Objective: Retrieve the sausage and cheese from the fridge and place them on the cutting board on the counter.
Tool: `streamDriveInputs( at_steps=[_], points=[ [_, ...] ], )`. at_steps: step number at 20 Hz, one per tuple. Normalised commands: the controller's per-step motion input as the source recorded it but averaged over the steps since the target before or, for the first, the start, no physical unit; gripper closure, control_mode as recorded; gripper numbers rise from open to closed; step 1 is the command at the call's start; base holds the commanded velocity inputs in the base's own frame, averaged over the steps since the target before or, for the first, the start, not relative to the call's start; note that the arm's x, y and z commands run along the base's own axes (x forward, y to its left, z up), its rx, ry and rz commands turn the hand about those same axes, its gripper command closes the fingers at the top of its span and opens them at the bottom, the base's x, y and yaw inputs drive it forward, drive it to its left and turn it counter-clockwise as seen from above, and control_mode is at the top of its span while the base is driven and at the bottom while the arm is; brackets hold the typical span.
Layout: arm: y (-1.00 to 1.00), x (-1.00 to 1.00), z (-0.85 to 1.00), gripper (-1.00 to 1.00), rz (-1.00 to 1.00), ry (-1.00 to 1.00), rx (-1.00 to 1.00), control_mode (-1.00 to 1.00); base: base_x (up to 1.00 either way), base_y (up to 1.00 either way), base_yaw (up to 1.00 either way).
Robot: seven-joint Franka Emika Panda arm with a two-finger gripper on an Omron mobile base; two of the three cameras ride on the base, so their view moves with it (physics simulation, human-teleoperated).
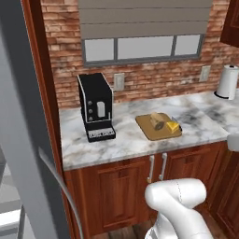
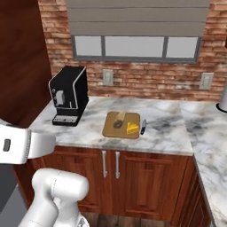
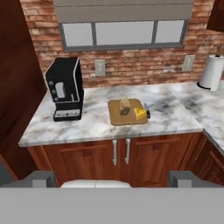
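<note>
My claw (image 3: 112, 179) stands wide open and holds nothing; its two dark finger tips (image 3: 41, 178) rise at the bottom of the hand view, well apart from each other.

The cutting board (image 3: 118, 117) lies in the middle of that frame, straight ahead of my claw and well beyond it, flat on the marble tabletop (image 3: 87, 127). The cheese (image 3: 140, 113), a yellow wedge, sits at the board's right edge. Beside it, toward the board's middle, is a small brownish piece with a dark end (image 3: 124, 109); I take it for the sausage, though it is too small to be sure. In the left base view it lies aslant, its long axis running from upper left to lower right.

A black coffee machine (image 3: 65, 87) stands to the left of the board, and a small dark object (image 3: 147, 110) lies just off its right edge. The grey fridge door (image 1: 23, 140) fills the left of the left base view.

Both foods look placed, so I judge little remains.
</note>
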Motion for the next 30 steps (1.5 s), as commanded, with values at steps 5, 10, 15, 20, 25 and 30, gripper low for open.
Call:
streamDriveInputs(
  at_steps=[5, 10, 15, 20, 25, 30],
  points=[
    [0.00, 0.00, 0.00, -1.00, 0.00, 0.00, 0.00, 1.00, -0.41, 0.15, -0.06],
    [0.00, 0.00, 0.00, -1.00, 0.00, 0.00, 0.00, 1.00, -0.45, 0.43, -0.07],
    [0.00, 0.00, 0.00, -1.00, 0.00, 0.00, 0.00, 1.00, -0.81, 0.57, -0.08],
    [0.00, 0.00, 0.00, -1.00, 0.00, 0.00, 0.00, 1.00, -0.67, 0.62, -0.07],
    [0.00, 0.00, 0.00, -1.00, 0.00, 0.00, 0.00, 1.00, -0.54, 0.72, -0.08],
    [0.00, 0.00, 0.00, -1.00, 0.00, 0.00, 0.00, 1.00, -0.43, 0.80, -0.09]
  ],
)
